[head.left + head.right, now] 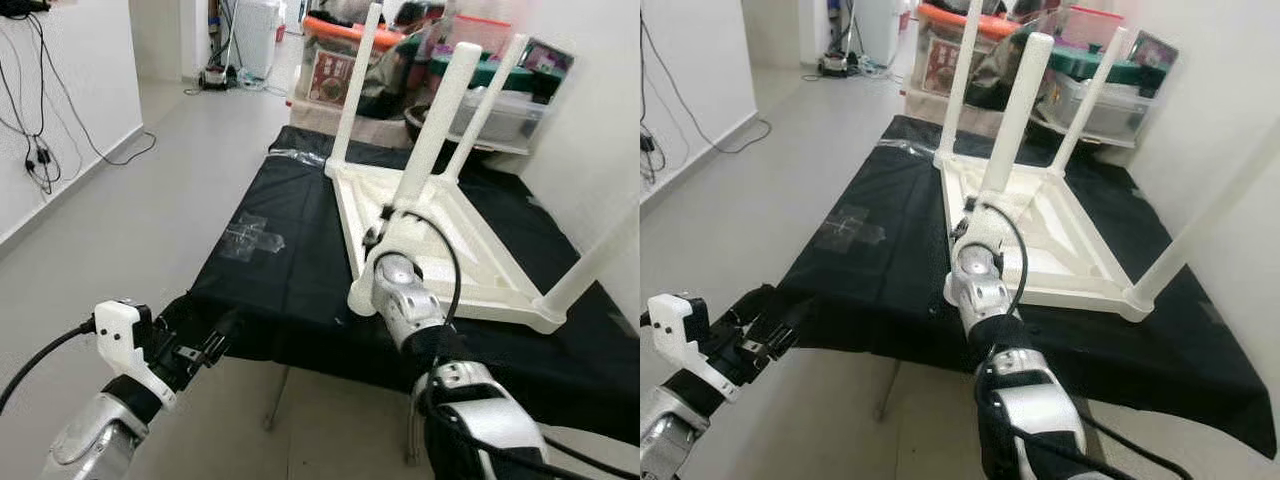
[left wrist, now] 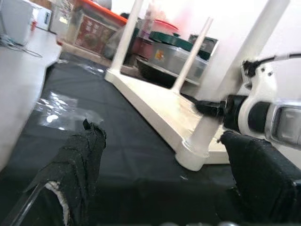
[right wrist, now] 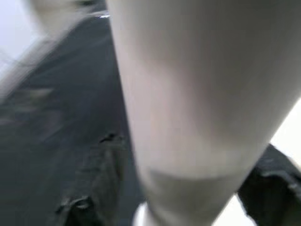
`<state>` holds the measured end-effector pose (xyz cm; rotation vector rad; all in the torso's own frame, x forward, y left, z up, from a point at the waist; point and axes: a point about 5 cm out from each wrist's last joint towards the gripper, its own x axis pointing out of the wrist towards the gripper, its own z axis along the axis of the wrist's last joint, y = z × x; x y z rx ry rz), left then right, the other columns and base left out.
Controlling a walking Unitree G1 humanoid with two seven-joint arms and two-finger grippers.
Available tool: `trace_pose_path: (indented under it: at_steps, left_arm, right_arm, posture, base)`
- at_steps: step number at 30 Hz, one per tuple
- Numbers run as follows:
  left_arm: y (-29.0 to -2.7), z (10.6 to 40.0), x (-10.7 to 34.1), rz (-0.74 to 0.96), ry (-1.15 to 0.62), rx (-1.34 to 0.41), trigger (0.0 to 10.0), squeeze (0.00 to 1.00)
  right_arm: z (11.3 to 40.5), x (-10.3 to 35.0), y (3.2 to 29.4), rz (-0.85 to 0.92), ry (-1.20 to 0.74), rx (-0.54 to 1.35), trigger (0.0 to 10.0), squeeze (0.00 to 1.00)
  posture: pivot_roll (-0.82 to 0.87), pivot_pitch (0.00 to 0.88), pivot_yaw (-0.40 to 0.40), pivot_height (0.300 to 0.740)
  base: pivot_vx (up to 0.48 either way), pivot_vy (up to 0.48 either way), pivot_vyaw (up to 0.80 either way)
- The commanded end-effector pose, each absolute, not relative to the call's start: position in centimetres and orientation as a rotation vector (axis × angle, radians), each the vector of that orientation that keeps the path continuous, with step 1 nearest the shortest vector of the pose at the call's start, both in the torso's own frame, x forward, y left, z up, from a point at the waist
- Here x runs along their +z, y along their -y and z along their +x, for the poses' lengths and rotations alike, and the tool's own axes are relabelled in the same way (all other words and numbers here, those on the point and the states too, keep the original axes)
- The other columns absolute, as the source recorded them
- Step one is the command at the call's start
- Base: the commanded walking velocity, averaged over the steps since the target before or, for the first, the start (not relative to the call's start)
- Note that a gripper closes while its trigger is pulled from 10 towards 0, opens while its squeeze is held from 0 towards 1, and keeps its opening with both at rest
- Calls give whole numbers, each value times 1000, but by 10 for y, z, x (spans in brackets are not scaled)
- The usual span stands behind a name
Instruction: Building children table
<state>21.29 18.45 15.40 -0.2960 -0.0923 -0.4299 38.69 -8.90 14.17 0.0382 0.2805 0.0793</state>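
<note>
Children's table lies upside down on the black-covered bench, four legs up. The right tool straddles the nearest leg, clamped or not, I cannot tell. Likely seating that leg; next, twist it tight. Left tool waits apart.

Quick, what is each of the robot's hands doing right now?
Left gripper: open, holding nothing, at the black cloth's edge.
Right gripper: fingers around the near table leg.
</note>
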Motion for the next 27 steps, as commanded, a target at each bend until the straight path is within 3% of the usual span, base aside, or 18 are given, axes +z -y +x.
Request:
trace_pose_path:
  at_steps: [1, 2, 3, 7, 15, 16, 17, 18, 19, 23, 24, 25, 27]
  left_arm:
    - [-180, 213, 154, -306, 94, -456, 10000, 0]
    - [-181, 213, 154, -305, 94, -455, 10000, 0]
    - [-181, 214, 154, -306, 94, -455, 10000, 0]
    - [-181, 215, 154, -306, 94, -460, 10000, 0]
    - [-180, 215, 154, -304, 93, -462, 10000, 0]
    - [-180, 215, 153, -303, 92, -461, 10000, 0]
    - [-180, 215, 153, -303, 92, -461, 10000, 0]
    - [-180, 214, 153, -302, 92, -459, 10000, 0]
    - [-180, 214, 153, -301, 91, -457, 10000, 0]
    - [-180, 213, 153, -300, 90, -457, 10000, 0]
    - [-180, 211, 153, -301, 88, -457, 10000, 0]
    - [-180, 211, 153, -301, 88, -457, 10000, 0]
    - [-179, 211, 154, -304, 87, -462, 10000, 0]
  right_arm:
    - [391, 160, 74, 68, -213, 209, 10000, 1000]
    - [392, 170, 69, 95, -177, 269, 10000, 592]
    - [393, 182, 64, 108, -121, 360, 10000, 0]
    - [386, 201, 51, 80, 20, 695, 10000, 0]
    - [383, 187, 44, 2, 1, 835, 10000, 0]
    - [381, 185, 40, 0, 8, 853, 9333, 0]
    - [381, 185, 40, 0, 8, 853, 9333, 0]
    - [379, 183, 35, 8, 22, 852, 3647, 0]
    - [380, 183, 31, 30, 27, 823, 0, 0]
    - [382, 182, 31, 42, 21, 747, 0, 0]
    - [391, 176, 43, -8, -57, 486, 0, 0]
    - [391, 176, 43, -8, -57, 486, 0, 0]
    - [396, 152, 91, -70, -219, -35, 0, 0]
  posture:
    - [193, 0, -196, 740]
    - [193, 0, -196, 740]
    - [191, 0, -194, 740]
    - [192, 0, -193, 740]
    - [212, 0, -203, 740]
    - [218, 0, -206, 740]
    - [218, 0, -206, 740]
    - [222, 0, -208, 740]
    - [225, 0, -208, 740]
    - [225, 0, -208, 740]
    - [214, 0, -202, 740]
    - [214, 0, -202, 740]
    - [205, 0, -200, 740]
  base:
    - [0, 0, 0]
    - [0, 0, 0]
    - [0, 0, 0]
    - [0, 0, 0]
    - [0, 0, 0]
    - [0, 0, 0]
    - [0, 0, 0]
    - [0, 0, 0]
    - [0, 0, 0]
    - [0, 0, 0]
    - [0, 0, 0]
    - [0, 0, 0]
    - [0, 0, 0]
